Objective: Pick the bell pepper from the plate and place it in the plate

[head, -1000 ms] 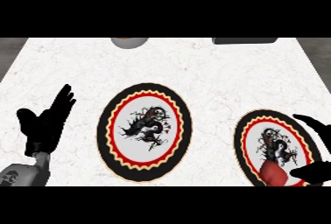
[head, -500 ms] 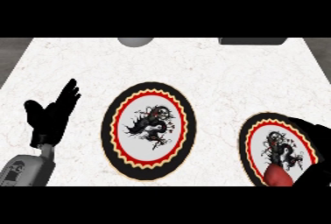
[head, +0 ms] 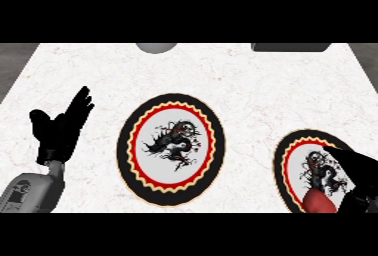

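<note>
Closing over the bell pepper (head: 319, 202), the fingers of your right hand (head: 356, 170) reach in from the right over the right and middle part of the right-hand plate (head: 289, 150), though whether they already bear on the pepper or only hang above it is hard to tell from this steep angle, since the picture's lower edge cuts it off. A red bulge shows at the plate's lower rim, left of the dark palm.

Treat the pepper as light, hollow and fairly stiff, with a smooth waxy skin that will likely slip if you pinch it by the tips alone. Your best hold is probably around its widest part, fingers on one side and thumb on the other, so that the lobes sit against the palm. It should not bruise easily, but it may roll on the glazed plate if nudged sideways.

Further out, the centre plate (head: 170, 147), with the same dragon pattern and red-and-black rim, lies well apart to the left and looks like the place to set it down. Your left hand (head: 60, 127) rests open at the left edge, fingers straight and up, holding nothing.
</note>
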You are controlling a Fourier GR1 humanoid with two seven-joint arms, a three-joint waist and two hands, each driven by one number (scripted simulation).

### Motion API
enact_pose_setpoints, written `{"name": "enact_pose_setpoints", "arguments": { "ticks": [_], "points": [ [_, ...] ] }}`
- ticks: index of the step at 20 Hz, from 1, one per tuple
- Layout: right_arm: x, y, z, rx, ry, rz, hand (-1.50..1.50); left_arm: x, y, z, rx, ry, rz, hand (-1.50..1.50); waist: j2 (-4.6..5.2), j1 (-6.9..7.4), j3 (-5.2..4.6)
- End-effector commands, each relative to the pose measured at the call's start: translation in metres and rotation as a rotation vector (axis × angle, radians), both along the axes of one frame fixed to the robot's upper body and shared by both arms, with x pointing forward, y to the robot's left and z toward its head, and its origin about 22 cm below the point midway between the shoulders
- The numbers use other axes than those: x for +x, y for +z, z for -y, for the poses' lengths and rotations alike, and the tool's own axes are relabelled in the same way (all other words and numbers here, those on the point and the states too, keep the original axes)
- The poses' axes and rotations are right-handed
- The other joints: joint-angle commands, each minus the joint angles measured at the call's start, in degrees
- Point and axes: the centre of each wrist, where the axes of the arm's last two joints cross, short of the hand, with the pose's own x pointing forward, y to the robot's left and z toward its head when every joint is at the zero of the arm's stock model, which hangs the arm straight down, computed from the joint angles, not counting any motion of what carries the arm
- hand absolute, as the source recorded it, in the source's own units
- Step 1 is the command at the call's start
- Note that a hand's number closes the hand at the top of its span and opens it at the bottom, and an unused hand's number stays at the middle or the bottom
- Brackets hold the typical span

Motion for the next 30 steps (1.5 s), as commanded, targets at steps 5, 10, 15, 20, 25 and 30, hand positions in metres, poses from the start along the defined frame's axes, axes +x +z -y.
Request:
{"name": "enact_pose_setpoints", "arguments": {
  "ticks": [5,10,15,20,25,30],
  "points": [
    [0.001,-0.027,-0.010,-0.165,-0.004,-0.218,-1.50,-0.005,-0.009,-0.003,-0.005,-0.003,0.003,0.00,-0.01,-0.16,-0.02],
    [0.011,-0.032,-0.015,-0.161,-0.016,-0.282,-1.50,-0.013,-0.012,-0.008,0.013,0.012,0.002,0.00,-0.08,-0.10,-0.02],
    [0.038,-0.050,-0.013,-0.175,-0.033,-0.306,-1.50,-0.019,-0.006,-0.002,0.001,-0.016,-0.002,0.00,0.00,0.70,0.04],
    [0.018,-0.075,-0.025,-0.215,-0.009,-0.340,-1.50,-0.006,0.000,0.006,0.000,0.002,0.011,0.00,-0.08,-0.23,0.03],
    [0.035,-0.069,-0.008,-0.225,0.010,-0.375,-1.50,-0.007,0.002,-0.004,-0.018,-0.025,0.001,0.00,-0.04,-0.15,0.03],
    [0.012,-0.080,-0.023,-0.187,0.063,-0.447,1.50,-0.004,-0.011,-0.007,-0.003,0.009,-0.010,0.00,-0.10,-0.80,-0.02]
  ]
}}
